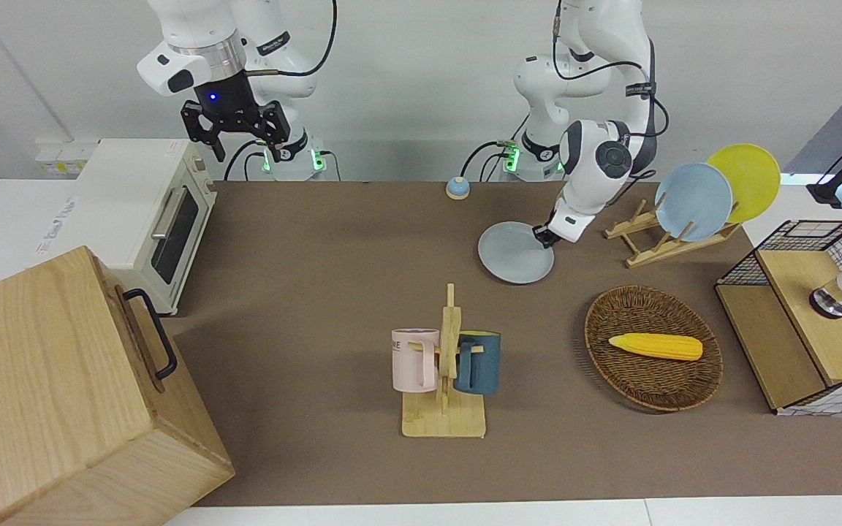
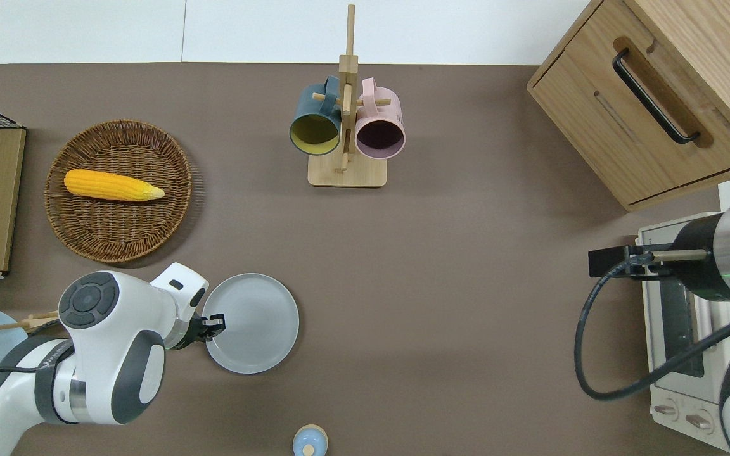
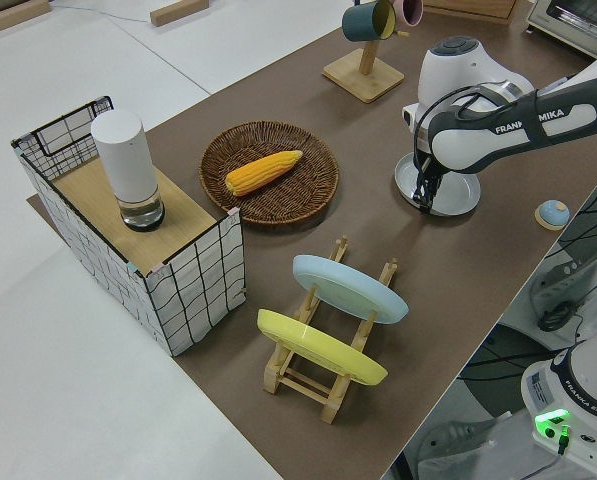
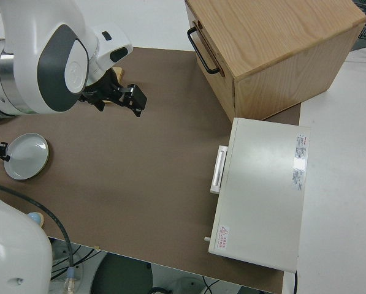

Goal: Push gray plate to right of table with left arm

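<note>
Gray plate (image 2: pixel 257 323): one, left gripper (image 2: pixel 216 326) touching.

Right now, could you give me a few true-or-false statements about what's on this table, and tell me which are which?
1. The left claw is at the rim of the round pale blue-gray plate. True.
2. The yellow corn cob lies on the brown table. False: it lies in the round wicker basket.
3. Two mugs hang on the wooden mug rack. True.
4. The sky-blue plate lies flat on the table. False: it stands in a wooden plate rack beside the yellow plate.
5. The right arm is parked. True.
</note>
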You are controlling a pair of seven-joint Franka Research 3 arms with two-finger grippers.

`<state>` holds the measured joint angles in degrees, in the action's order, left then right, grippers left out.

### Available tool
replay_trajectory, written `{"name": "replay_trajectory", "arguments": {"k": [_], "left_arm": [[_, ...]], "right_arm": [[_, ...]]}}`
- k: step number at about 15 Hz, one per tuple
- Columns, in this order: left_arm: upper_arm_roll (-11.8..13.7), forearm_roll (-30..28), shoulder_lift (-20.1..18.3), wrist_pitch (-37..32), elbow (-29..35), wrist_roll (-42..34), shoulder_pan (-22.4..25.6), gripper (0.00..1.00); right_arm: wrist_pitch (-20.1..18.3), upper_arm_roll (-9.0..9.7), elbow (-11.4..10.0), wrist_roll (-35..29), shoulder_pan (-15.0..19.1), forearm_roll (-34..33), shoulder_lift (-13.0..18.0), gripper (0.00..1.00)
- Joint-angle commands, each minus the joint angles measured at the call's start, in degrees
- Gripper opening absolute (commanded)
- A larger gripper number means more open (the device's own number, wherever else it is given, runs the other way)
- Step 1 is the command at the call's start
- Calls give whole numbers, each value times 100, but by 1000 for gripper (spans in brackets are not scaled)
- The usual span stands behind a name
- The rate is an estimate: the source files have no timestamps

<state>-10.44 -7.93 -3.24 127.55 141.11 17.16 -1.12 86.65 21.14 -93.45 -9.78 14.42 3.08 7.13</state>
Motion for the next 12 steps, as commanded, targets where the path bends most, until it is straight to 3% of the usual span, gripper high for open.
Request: {"name": "replay_trajectory", "arguments": {"k": [1, 9, 12], "left_arm": [[-458, -243, 61, 217, 119, 577, -20, 0], [-968, -595, 157, 480, 119, 1280, -266, 0], [-1012, -622, 184, 612, 119, 1667, -494, 0]], "right_arm": [[1, 83, -156, -59, 140, 123, 157, 996], [1, 83, -156, -59, 140, 123, 157, 996], [1, 83, -156, -59, 140, 123, 157, 996]]}}
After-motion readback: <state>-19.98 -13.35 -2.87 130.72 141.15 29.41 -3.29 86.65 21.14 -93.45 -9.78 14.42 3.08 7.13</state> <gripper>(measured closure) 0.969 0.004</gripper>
